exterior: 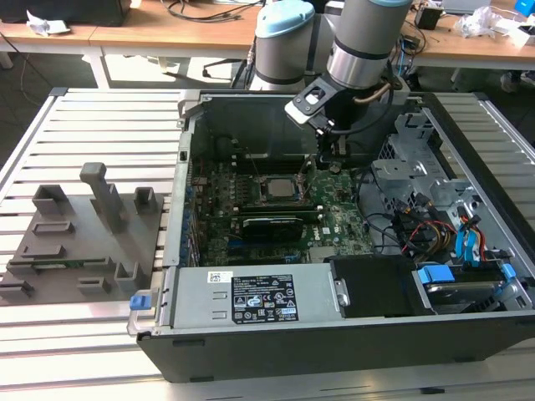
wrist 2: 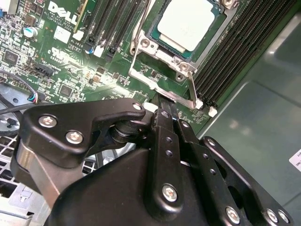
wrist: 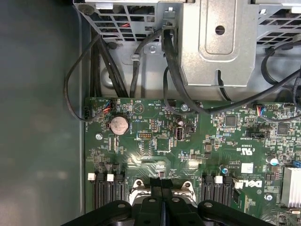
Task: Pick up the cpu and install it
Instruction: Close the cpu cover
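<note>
Gripper (wrist 2: 167, 110) low inside the open computer case (exterior: 334, 334), over the motherboard (wrist: 188, 141); its 2 fingers are pressed together in both wrist views, with nothing visible between them.

Cpu (wrist 2: 188, 22) sits flat in the socket (wrist 2: 153, 33), silvery top up, a metal frame (wrist 2: 160, 77) around it; not in the gripper. In the exterior view the cpu (exterior: 280, 185) lies just beside the fingers, toward that view's left; memory slots (wrist 2: 235, 52) flank the socket.

Handling, as judged: light, thin, rigid. The smooth metal top is likely slippery and gives no lip to catch; best taken by 2 opposite edges of the pale rim and kept level. The underside and the socket contacts are probably fragile, so no sideways drag and no tilt.

Hard to make out:
- fingertip ends are partly masked by the gripper's own body in the second wrist view; cannot tell if they touch the frame or the lever (wrist 2: 192, 92)
- whether the frame is latched down or only resting; cannot tell
- in the first wrist view the fingers cover most of the socket
- cables (wrist: 174, 70) from the drive cage (wrist: 216, 42) cross the board edge and hide parts there
</note>
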`<state>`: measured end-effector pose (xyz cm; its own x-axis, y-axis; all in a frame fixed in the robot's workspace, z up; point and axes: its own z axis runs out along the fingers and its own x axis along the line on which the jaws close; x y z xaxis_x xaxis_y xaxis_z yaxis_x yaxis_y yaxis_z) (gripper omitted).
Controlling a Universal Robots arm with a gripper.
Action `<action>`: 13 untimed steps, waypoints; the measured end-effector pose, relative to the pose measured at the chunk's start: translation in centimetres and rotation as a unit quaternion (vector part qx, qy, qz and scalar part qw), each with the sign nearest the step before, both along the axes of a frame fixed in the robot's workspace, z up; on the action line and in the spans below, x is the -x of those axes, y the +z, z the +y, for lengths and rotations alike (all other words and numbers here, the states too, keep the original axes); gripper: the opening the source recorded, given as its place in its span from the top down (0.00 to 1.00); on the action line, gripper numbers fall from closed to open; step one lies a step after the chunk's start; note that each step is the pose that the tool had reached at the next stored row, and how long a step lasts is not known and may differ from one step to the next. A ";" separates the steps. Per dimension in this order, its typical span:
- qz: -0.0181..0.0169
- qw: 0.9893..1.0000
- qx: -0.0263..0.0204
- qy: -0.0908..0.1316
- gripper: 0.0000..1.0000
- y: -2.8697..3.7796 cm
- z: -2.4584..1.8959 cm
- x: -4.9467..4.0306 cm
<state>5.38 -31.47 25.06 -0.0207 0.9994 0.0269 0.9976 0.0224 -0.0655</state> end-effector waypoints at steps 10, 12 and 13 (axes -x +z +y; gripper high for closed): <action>0.000 1.000 0.000 0.000 0.89 -0.06 0.00 0.26; 0.000 1.000 0.000 0.000 0.89 -0.07 0.00 0.31; 0.000 1.000 0.000 0.000 0.89 -0.07 0.00 0.32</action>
<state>5.06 -31.47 24.99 -0.0207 0.9994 0.0269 0.9976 0.0224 -0.0655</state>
